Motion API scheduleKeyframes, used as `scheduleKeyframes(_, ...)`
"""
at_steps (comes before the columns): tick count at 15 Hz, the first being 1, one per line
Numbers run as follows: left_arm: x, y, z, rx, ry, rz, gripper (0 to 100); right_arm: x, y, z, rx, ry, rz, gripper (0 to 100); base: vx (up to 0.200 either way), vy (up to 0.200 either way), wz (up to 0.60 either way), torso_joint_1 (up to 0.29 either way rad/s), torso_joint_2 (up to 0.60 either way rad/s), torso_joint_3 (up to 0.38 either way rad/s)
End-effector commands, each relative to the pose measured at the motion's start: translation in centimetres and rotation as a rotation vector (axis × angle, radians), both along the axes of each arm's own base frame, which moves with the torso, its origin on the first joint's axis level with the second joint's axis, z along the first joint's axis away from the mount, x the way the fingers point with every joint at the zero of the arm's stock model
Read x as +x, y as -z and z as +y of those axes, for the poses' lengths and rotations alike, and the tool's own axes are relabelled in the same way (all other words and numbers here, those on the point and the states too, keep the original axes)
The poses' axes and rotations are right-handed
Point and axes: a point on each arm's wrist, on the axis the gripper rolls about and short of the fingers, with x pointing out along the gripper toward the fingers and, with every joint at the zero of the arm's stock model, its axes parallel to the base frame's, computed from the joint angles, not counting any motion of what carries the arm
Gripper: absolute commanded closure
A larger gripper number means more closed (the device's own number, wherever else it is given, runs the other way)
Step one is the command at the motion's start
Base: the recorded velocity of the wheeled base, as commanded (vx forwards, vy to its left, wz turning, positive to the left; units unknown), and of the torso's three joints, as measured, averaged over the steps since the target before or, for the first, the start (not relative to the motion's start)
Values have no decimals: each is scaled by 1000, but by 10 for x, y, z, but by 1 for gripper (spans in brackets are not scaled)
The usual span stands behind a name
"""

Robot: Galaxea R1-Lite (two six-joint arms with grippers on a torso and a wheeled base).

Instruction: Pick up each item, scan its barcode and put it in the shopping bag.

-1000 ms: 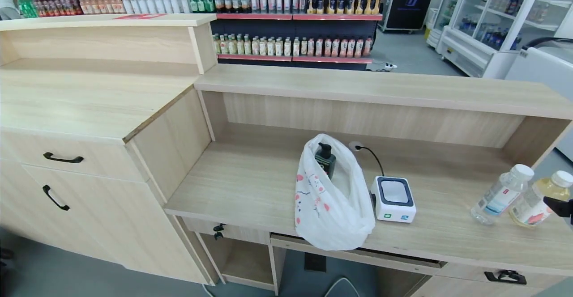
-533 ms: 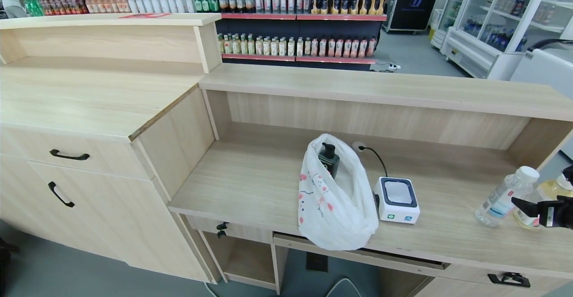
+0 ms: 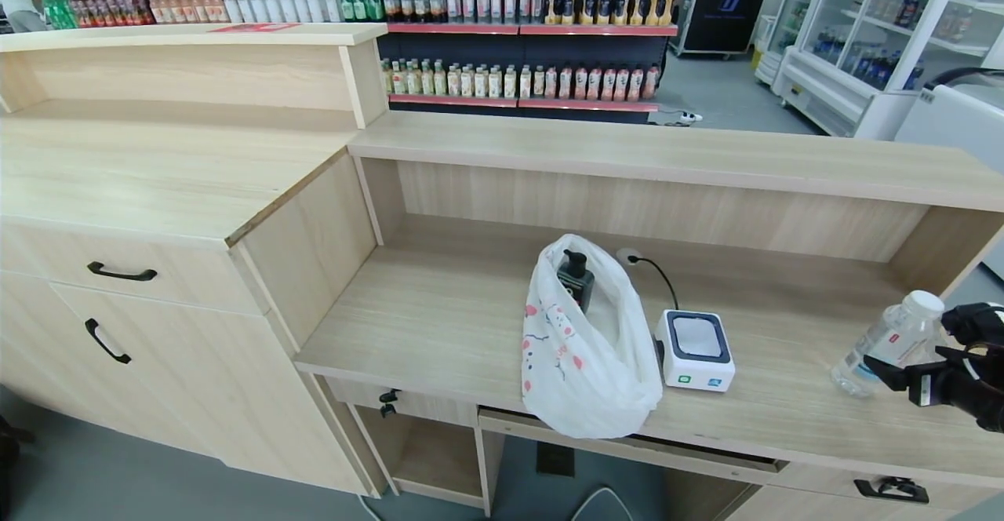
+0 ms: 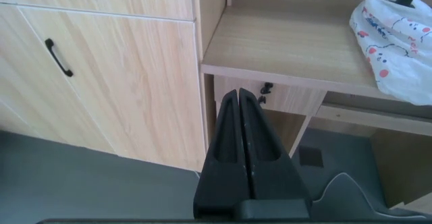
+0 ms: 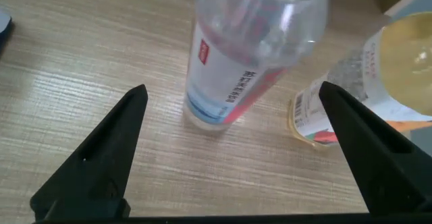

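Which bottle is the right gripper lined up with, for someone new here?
On the lower wooden counter, go right past the white scanner to two bottles at the far right end. The clear bottle is nearer the scanner: white cap, red-and-blue label, unlike the yellow bottle beside it.

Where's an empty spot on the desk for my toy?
The biggest bare patch of desk is between the left side wall and the bag. A smaller one lies between the scanner and the clear bottle. The right end is crowded, with the yellow bottle there too.
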Motion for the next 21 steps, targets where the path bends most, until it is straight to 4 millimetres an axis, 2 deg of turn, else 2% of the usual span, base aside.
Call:
scheduleKeyframes(1,0,0,0,-1,-1,0,100,7,18,3,11,-20,13,0,0,0,0,0,0,0)
scheduleKeyframes(10,0,0,0,1,-1,0,100,30,28,0,-17,-77,-48,0,0,0,0,0,0,0)
scheduleKeyframes(16,0,0,0,1,-1,0,100,46,36,6,-7,-115,-39,0,0,0,0,0,0,0)
scheduleKeyframes(21,0,0,0,-1,-1,0,100,49,35,7,-8,-121,-45,0,0,0,0,0,0,0)
